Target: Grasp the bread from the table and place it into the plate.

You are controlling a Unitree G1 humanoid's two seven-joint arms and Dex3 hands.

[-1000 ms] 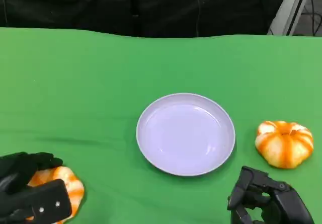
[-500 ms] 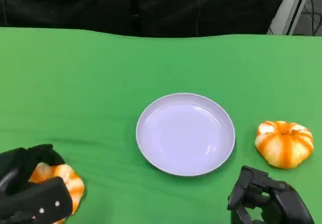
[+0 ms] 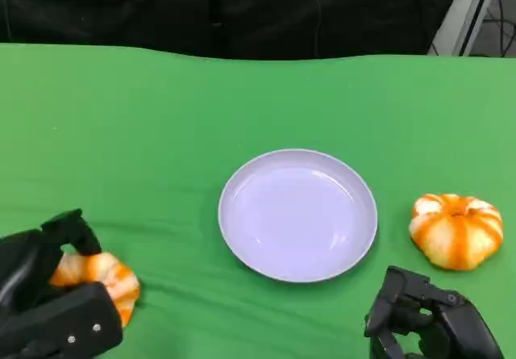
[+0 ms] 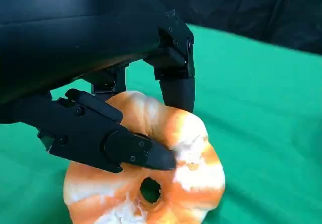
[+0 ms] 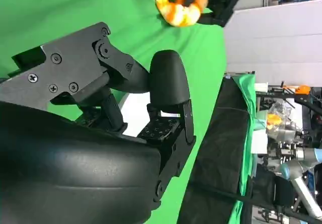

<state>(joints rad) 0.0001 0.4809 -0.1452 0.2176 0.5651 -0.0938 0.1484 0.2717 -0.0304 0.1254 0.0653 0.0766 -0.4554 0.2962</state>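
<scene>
Black left hand (image 3: 50,294) at lower left, fingers (image 4: 171,90) closed around orange-and-white bread (image 3: 98,278) just above the green table (image 3: 145,133). Lavender plate (image 3: 297,214), centre. Second bread (image 3: 456,230), right. Right hand (image 3: 427,320), lower right, fingers curled, holding nothing.

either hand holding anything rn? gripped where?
Left hand grips the bread on the left: fingers across its top, near the centre hole. Right hand holds nothing; the other bread lies untouched by the plate.

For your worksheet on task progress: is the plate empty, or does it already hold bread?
Empty. The plate shows only its bare white surface; one bread lies beside it, the other bread is in the left hand.
</scene>
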